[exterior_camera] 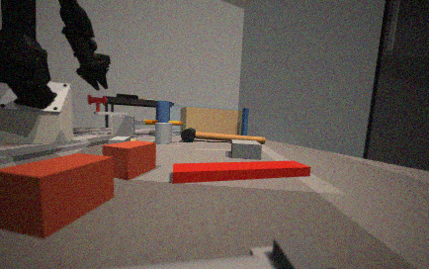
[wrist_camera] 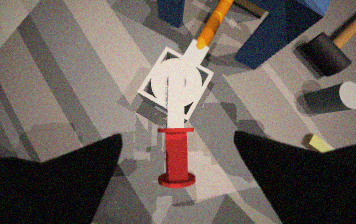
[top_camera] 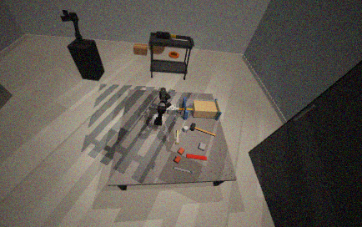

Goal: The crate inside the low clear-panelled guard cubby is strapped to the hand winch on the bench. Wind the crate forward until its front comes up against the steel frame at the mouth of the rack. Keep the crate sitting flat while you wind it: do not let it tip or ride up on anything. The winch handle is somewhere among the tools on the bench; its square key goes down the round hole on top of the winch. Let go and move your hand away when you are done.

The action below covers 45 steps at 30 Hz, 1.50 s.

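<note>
The crate (top_camera: 205, 108) (exterior_camera: 213, 120) sits flat, with a gap between its front and the blue frame (top_camera: 187, 114) (exterior_camera: 163, 112) (wrist_camera: 267, 42). An orange strap (top_camera: 188, 109) (wrist_camera: 215, 25) runs from the crate's side to the pale hand winch (exterior_camera: 123, 125) (wrist_camera: 160, 74). The white crank handle with a red grip (exterior_camera: 97, 100) (wrist_camera: 177, 157) is on top of the winch, its arm pointing toward the bottom of the wrist view. My gripper (exterior_camera: 101, 86) (wrist_camera: 179, 137) is open and empty, above the handle, with its fingers spread on either side of the red grip in the wrist view. The key is hidden.
A hammer (top_camera: 205, 131) (exterior_camera: 227, 136) and a grey cylinder (top_camera: 185, 128) (exterior_camera: 163, 134) (wrist_camera: 320, 100) lie near the frame. Farther off are a grey block (top_camera: 202, 146) (exterior_camera: 246, 149), a red bar (top_camera: 196, 157) (exterior_camera: 242, 172), two orange-red blocks and a wrench (top_camera: 183, 170).
</note>
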Motion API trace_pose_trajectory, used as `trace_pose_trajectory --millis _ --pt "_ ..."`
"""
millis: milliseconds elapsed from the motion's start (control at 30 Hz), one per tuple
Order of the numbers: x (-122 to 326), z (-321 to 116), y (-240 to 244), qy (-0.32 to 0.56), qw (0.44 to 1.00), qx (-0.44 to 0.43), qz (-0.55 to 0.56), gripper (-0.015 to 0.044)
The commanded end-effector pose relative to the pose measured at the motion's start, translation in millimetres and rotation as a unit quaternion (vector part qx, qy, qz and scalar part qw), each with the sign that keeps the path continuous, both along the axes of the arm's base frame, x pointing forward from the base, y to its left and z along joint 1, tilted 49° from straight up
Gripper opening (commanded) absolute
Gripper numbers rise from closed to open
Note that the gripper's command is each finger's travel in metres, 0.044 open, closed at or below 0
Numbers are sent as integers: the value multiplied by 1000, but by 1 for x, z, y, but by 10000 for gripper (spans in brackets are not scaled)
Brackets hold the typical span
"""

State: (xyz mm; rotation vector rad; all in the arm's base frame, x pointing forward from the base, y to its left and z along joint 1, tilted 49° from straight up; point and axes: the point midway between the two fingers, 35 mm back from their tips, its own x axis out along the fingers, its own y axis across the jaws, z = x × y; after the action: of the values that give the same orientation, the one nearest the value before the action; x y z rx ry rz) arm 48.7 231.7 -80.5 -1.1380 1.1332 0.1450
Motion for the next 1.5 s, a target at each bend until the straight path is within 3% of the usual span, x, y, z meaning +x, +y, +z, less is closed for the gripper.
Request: trace_pose_trajectory --millis 0,1400,1467 --pt "2 -6 -7 -3 1000 -3 1 440" --pt "10 -43 -47 -5 1000 -4 1 440" --pt "9 -41 -44 -3 1000 1 -1 387"
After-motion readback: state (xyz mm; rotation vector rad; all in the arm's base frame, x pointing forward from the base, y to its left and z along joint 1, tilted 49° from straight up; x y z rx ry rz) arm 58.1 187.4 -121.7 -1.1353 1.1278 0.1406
